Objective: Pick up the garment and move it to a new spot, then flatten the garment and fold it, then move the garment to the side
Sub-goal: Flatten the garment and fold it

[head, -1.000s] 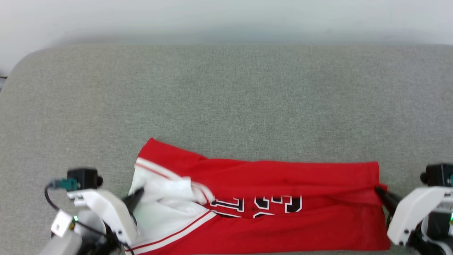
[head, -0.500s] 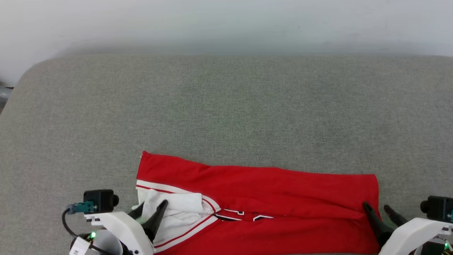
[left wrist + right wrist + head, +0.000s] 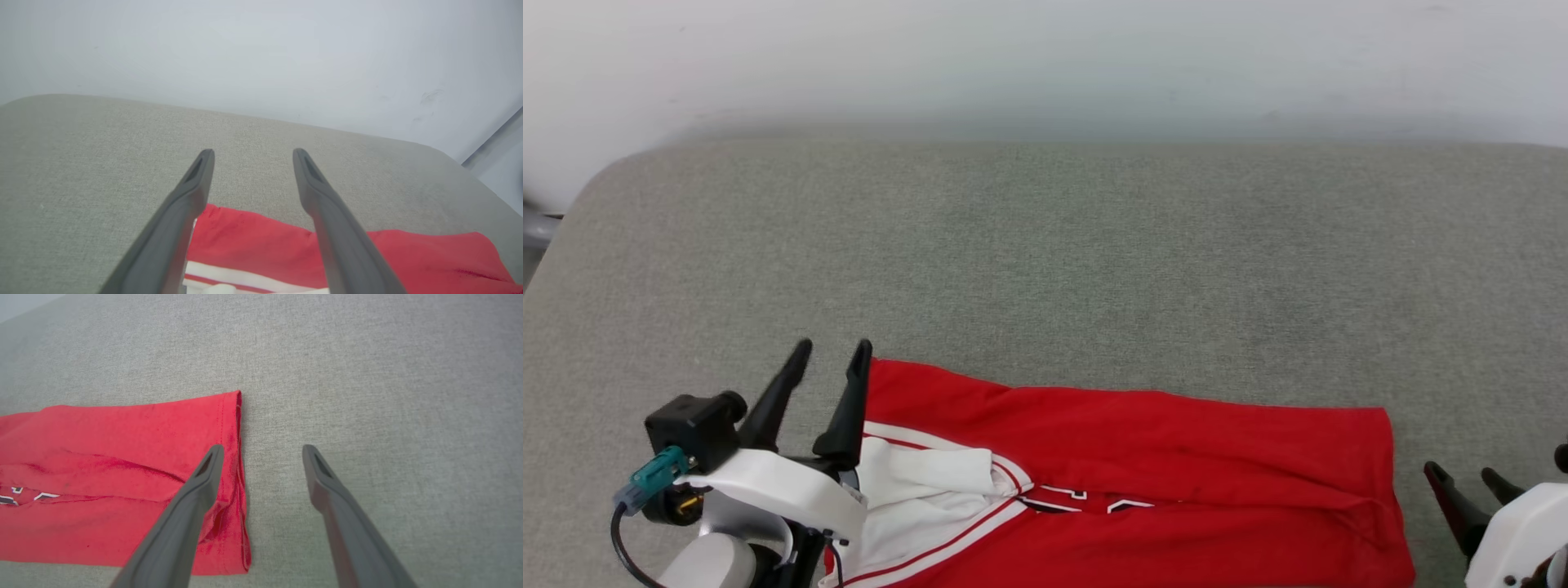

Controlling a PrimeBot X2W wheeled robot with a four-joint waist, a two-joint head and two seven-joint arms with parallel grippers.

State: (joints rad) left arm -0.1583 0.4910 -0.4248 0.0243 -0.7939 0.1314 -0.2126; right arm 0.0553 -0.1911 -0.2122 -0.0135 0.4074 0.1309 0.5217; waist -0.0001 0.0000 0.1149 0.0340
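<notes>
The garment (image 3: pixel 1143 457), a red jersey T-shirt with a white sleeve and striped trim, lies folded lengthwise along the near edge of the grey surface; part of its lettering peeks out under the fold. My left gripper (image 3: pixel 831 354) is open and raised over the garment's left end, its fingers empty above the red corner (image 3: pixel 245 241). My right gripper (image 3: pixel 1462 474) stands open just right of the garment's hem (image 3: pixel 237 457), with nothing between its fingers (image 3: pixel 204 477).
The grey fabric surface (image 3: pixel 1045 261) stretches wide and bare behind the garment. A pale wall (image 3: pixel 1045 57) rises at the back. The surface's rounded left corner (image 3: pixel 596 180) drops off to the floor.
Both grippers have opened and let go of the garment, which now rests flat. The left gripper has lifted up and back from the white sleeve; the right has drawn off the hem. The camera tilted.
</notes>
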